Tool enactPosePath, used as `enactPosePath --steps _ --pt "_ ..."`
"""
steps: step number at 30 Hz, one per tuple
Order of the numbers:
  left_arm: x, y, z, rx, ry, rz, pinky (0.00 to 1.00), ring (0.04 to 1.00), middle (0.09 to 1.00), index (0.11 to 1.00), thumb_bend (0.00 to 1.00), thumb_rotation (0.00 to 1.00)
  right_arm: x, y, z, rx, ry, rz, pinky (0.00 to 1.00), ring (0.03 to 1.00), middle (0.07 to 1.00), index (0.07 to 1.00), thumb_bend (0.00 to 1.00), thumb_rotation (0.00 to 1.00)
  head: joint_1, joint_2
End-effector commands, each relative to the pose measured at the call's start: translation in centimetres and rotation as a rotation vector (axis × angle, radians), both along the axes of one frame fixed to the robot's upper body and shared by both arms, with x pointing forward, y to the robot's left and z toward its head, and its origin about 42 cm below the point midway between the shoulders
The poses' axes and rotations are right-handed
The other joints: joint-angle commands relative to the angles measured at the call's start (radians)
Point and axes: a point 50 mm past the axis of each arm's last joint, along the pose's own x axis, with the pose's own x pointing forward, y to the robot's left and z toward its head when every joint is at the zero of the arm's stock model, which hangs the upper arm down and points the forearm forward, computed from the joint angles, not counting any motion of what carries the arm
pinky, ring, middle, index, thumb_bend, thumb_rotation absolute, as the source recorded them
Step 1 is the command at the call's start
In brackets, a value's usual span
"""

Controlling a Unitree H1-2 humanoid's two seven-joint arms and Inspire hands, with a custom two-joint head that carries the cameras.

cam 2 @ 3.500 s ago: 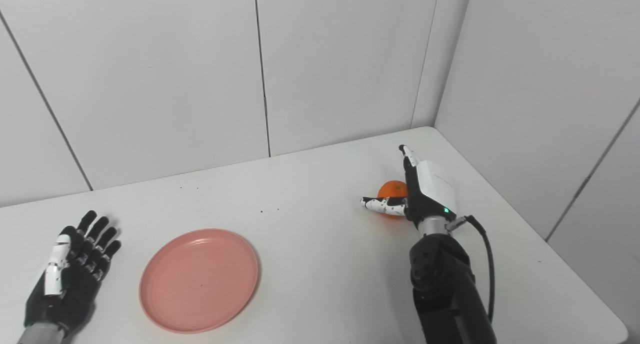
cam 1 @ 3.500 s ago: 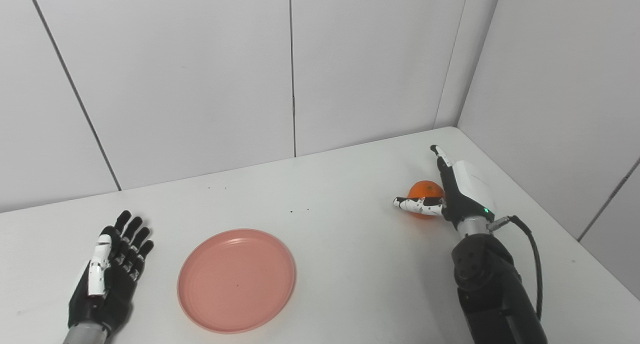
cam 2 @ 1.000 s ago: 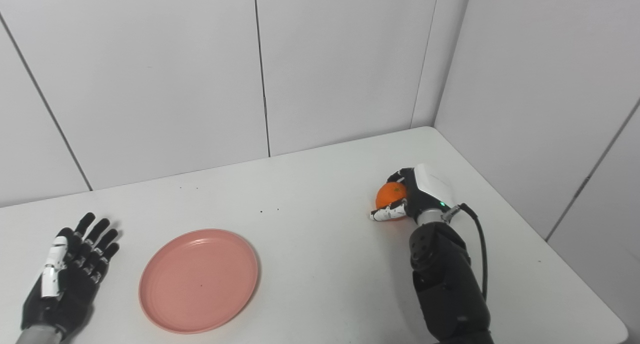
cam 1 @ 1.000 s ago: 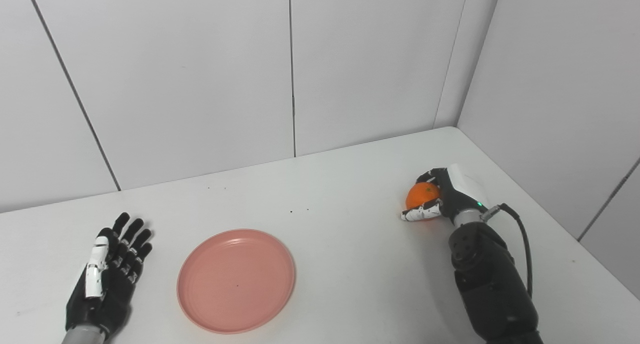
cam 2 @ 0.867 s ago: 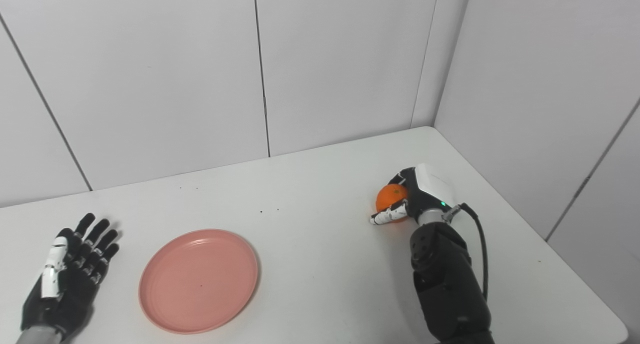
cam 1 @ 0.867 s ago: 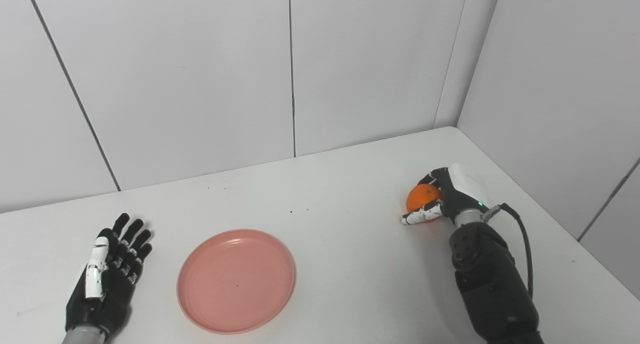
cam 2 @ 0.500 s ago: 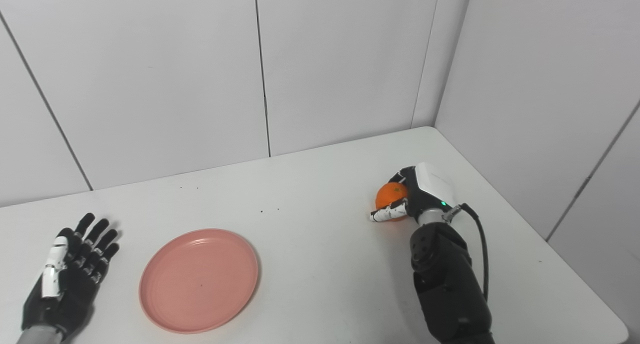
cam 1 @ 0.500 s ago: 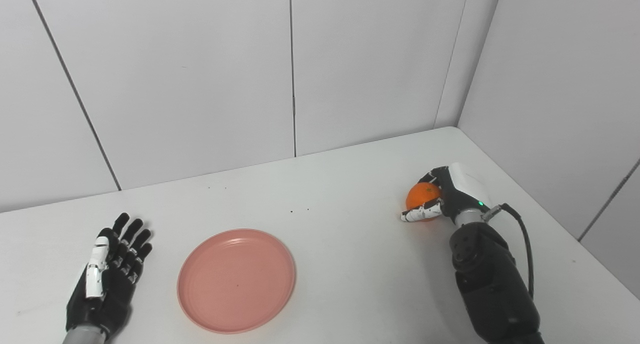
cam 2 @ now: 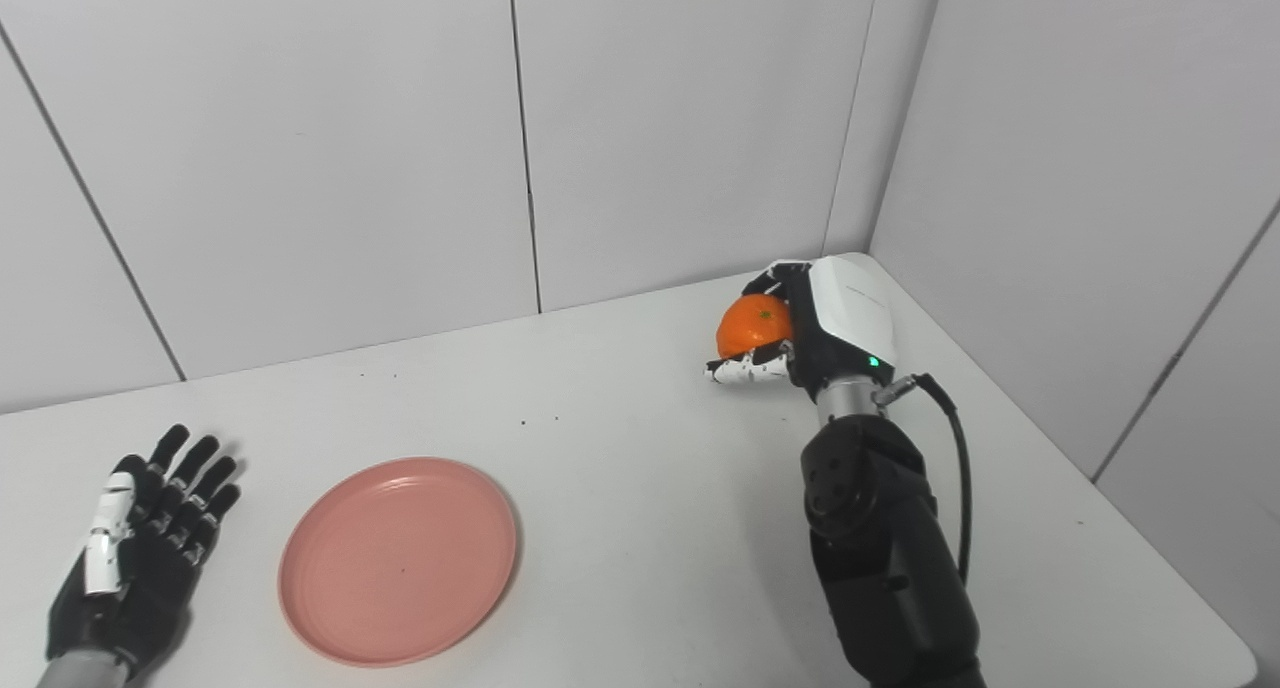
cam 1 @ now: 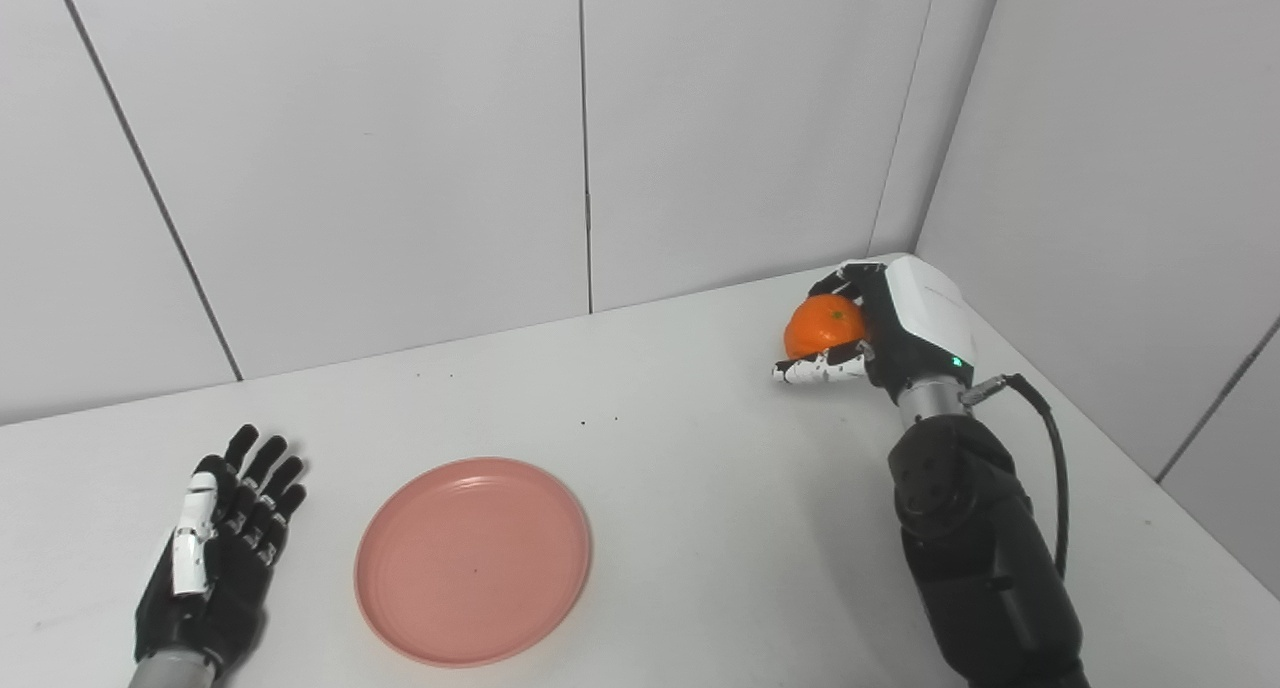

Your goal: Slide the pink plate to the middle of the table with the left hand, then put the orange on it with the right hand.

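Observation:
The orange (cam 1: 823, 326) is held up off the white table (cam 1: 700, 488), with my right hand (cam 1: 880, 333) shut on it at the right side of the scene. Its fingers curl round the fruit's far side and the thumb lies along its near side. The pink plate (cam 1: 472, 560) lies flat on the table, left of centre and near the front edge, with nothing on it. My left hand (cam 1: 215, 548) rests on its edge on the table just left of the plate, open, fingers spread, a small gap away from the rim.
Grey wall panels close the table at the back and on the right, meeting at the far right corner (cam 1: 905, 253). A black cable (cam 1: 1045, 468) loops off my right wrist. A few dark specks (cam 1: 598, 421) dot the table's middle.
My right hand closed on the orange and has now lifted it off the table, up and slightly left. The left hand and the plate have stayed put.

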Motion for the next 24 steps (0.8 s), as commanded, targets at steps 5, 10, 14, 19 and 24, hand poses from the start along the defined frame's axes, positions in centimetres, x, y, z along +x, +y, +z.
enactPosePath --steps 5,10,14,19,24 --pt "-0.4 -1.3 -0.9 0.0 0.055 0.004 0.97 0.946 0.953 0.946 0.31 1.0 0.6 3.6 4.3 -0.04 -0.134 0.094 0.31 0.389 0.447 0.519 0.53 0.0 0.08 0.006" --pt "-0.8 -2.3 -1.3 0.018 0.03 -0.004 0.95 0.939 0.947 0.938 0.31 1.0 1.0 6.9 5.2 -0.051 -0.141 0.187 0.32 0.399 0.448 0.511 0.53 0.0 0.184 0.017" --pt "-1.3 -3.5 -1.4 0.047 0.021 0.001 0.92 0.923 0.935 0.929 0.35 1.0 1.5 9.4 5.1 -0.062 -0.139 0.275 0.3 0.38 0.438 0.518 0.53 0.0 0.267 0.026" --pt "-1.9 -5.1 -1.2 0.084 0.005 0.004 0.92 0.919 0.932 0.922 0.36 1.0 1.8 11.8 4.5 -0.055 -0.116 0.366 0.3 0.382 0.451 0.506 0.53 0.0 0.347 0.038" --pt "-2.1 -6.3 -1.1 0.094 -0.011 -0.011 0.91 0.92 0.938 0.926 0.38 1.0 2.0 14.2 3.8 -0.05 -0.108 0.455 0.29 0.372 0.444 0.517 0.53 0.0 0.441 0.058"
